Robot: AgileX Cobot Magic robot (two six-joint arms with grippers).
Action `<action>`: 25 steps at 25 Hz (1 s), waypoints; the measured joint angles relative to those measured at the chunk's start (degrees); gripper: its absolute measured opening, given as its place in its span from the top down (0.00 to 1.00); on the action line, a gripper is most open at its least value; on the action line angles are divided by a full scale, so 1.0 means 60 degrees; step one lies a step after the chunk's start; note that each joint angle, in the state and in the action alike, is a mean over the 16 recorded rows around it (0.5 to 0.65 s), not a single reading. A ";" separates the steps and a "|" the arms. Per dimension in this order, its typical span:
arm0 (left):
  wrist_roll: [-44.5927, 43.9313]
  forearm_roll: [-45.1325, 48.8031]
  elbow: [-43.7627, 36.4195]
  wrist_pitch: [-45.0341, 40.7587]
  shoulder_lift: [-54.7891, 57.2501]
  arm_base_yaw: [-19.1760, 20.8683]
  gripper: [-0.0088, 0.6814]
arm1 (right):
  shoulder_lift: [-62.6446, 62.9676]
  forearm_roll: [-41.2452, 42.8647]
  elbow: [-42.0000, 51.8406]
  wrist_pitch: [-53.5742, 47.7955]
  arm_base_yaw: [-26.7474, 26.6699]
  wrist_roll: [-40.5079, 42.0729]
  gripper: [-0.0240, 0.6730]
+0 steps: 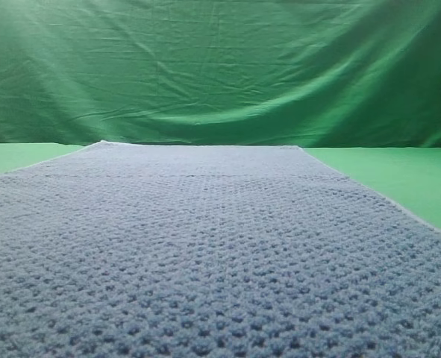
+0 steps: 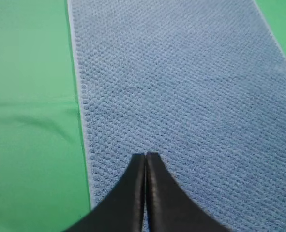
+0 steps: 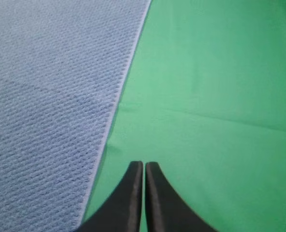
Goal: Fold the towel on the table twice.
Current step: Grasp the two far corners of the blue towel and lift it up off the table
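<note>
Blue-grey waffle towel (image 1: 205, 246) is being left flat on the table (image 3: 215, 87), both grippers, left (image 2: 145, 155) and right (image 3: 143, 164), being held closed and empty over it.

Blue-grey towel (image 2: 181, 96) lies flat on the green table (image 2: 31, 96); left gripper (image 2: 145, 155) hangs closed over its left side

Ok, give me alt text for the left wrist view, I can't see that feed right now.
The left gripper, its black fingers pressed together and holding nothing, points along the blue-grey waffle towel lying flat. The towel's pale left edge runs just left of the fingertips, with the green table beyond it.
</note>
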State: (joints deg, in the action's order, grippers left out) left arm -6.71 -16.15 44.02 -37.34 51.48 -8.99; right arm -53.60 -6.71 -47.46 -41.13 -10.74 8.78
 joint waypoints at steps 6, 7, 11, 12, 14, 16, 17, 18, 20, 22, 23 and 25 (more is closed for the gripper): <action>0.0293 0.0402 0.0853 -0.0427 0.2175 -0.0008 0.99 | -0.2527 0.0017 -0.1201 -0.0741 -0.0787 -0.0370 0.97; 0.0301 0.0456 0.0989 -0.0456 0.2533 -0.0009 0.99 | -0.2948 0.0020 -0.1429 -0.0828 -0.0898 -0.0444 0.97; 0.0312 0.0735 0.1541 -0.0498 0.3953 -0.0013 0.99 | -0.4624 0.0031 -0.2371 -0.1100 -0.1268 -0.0717 0.97; 0.0313 0.0810 0.1685 -0.0497 0.4300 -0.0013 0.99 | -0.5040 0.0033 -0.2611 -0.1157 -0.1339 -0.0771 0.97; 0.0315 0.0958 0.1986 -0.0484 0.4966 -0.0013 0.99 | -0.5834 0.0038 -0.3084 -0.1261 -0.1461 -0.0861 0.97; 0.0316 0.1105 0.2303 -0.0464 0.5599 -0.0013 0.99 | -0.6570 0.0043 -0.3543 -0.1336 -0.1550 -0.0926 0.97; 0.0316 0.1176 0.2462 -0.0451 0.5897 -0.0013 0.99 | -0.6932 0.0045 -0.3779 -0.1362 -0.1584 -0.0951 0.96; 0.0316 0.1245 0.2622 -0.0439 0.6185 -0.0013 0.99 | -0.7273 0.0047 -0.4006 -0.1379 -0.1612 -0.0971 0.94; 0.0316 0.1379 0.2922 -0.0403 0.6709 -0.0013 0.98 | -0.7898 0.0049 -0.4415 -0.1388 -0.1654 -0.0991 0.90; 0.0316 0.1489 0.3196 -0.0357 0.7157 -0.0013 0.95 | -0.8424 0.0051 -0.4762 -0.1376 -0.1680 -0.0996 0.82; 0.0316 0.1531 0.3319 -0.0330 0.7351 -0.0013 0.92 | -0.8657 0.0051 -0.4909 -0.1367 -0.1689 -0.0995 0.77; 0.0319 0.1585 0.3535 -0.0273 0.7676 -0.0013 0.84 | -0.9053 0.0052 -0.5159 -0.1341 -0.1698 -0.0992 0.66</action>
State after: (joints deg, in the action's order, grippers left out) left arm -4.80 -6.64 65.23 -38.97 97.54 -9.07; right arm -107.91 -6.40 -78.42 -49.18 -20.92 2.82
